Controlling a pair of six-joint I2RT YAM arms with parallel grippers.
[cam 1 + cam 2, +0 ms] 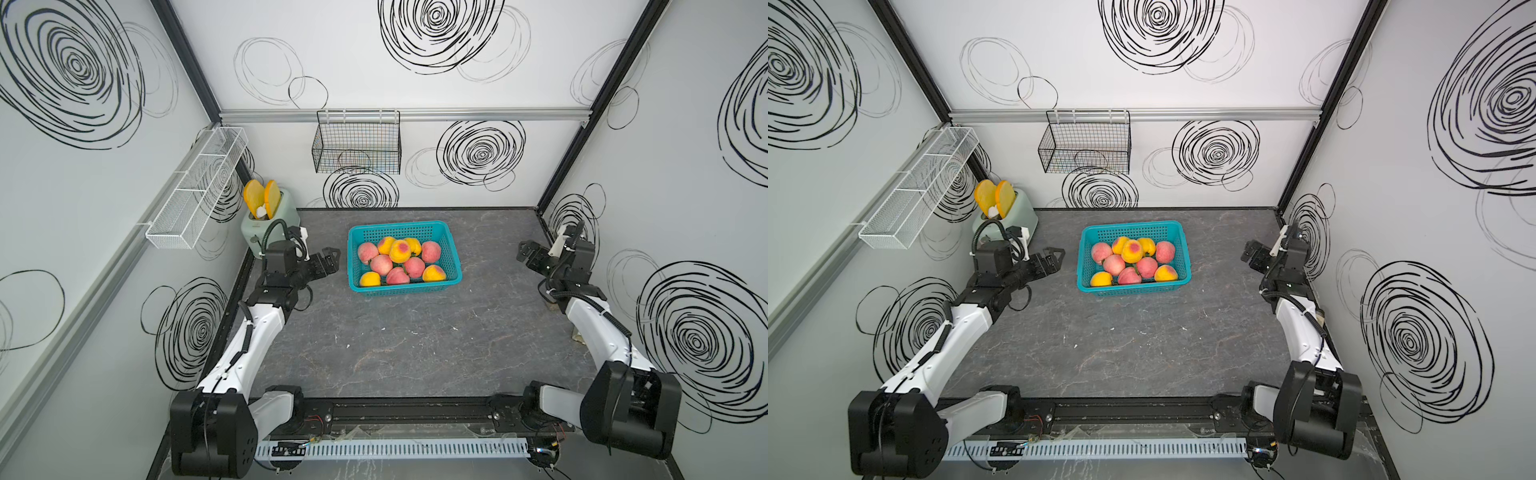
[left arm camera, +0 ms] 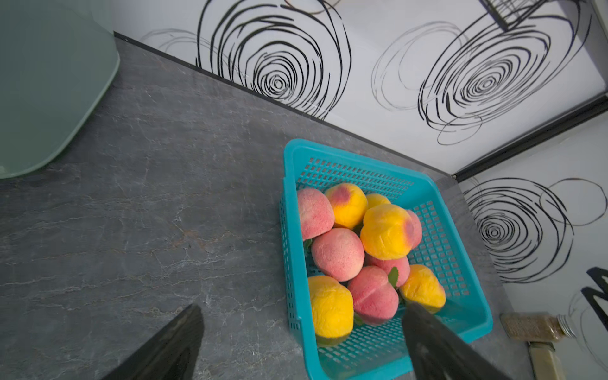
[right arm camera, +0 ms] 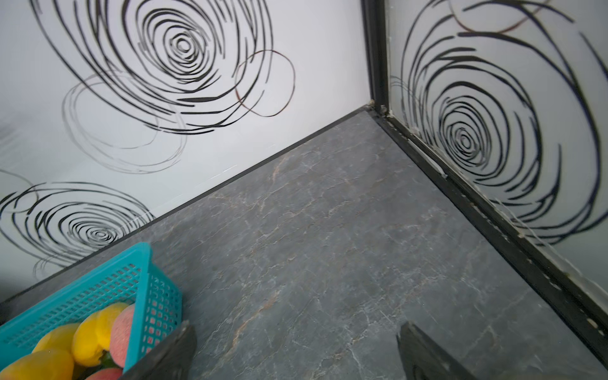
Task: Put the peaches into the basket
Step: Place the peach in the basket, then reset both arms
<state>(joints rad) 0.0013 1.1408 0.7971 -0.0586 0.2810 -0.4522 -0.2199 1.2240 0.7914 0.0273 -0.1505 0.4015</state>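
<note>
In both top views the basket [image 1: 405,288] sits between the 2 claws, near the tips of the left claw [image 1: 332,261] and well apart from the right claw [image 1: 524,252]. All 10 peaches [image 1: 401,258] lie inside it, with 1 yellow one riding on top of the pile. No peach shows on the table [image 1: 415,353]. Judged from that, the loading looks complete and the step in hand is parking the arms. Doing it well means drawing each claw away from the basket without clipping its flared rim, since a knock could roll the top peach out.

The left wrist view shows the left claw spread wide and holding nothing. The basket is just ahead of it, partly hidden behind 1 fingertip [image 2: 434,342]. A pale green toaster [image 2: 49,98] stands off the other finger's side, and a small jar [image 2: 536,325] lies to the right of the basket.

The right wrist view shows the right claw likewise spread and empty, with only a corner of the basket beside 1 finger [image 3: 164,358].

No brand, label or writing can be read in any view; the jar's face is too blurred to tell.
</note>
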